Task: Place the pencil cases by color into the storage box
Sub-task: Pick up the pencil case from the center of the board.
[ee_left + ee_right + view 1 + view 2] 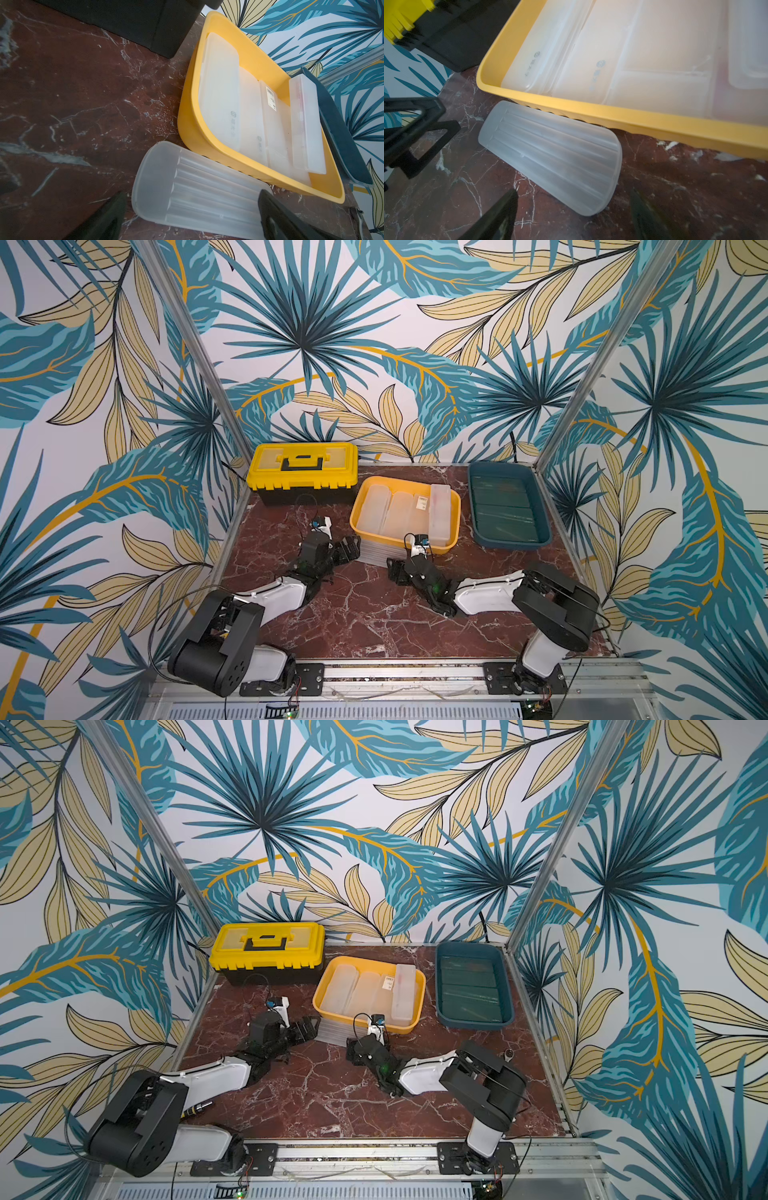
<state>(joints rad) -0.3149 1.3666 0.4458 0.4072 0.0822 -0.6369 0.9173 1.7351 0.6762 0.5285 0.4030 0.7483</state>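
Left tool: jaws spread wide, holding nothing, at one end of the loose case.
Right tool: jaws apart, gripping nothing; the loose case's other end lies between them.
Ribbed frosted case: the loose one, flat on the worktop, just in front of the yellow bin.
Other frosted cases: inside the yellow bin.
Green cases: in the teal bin.
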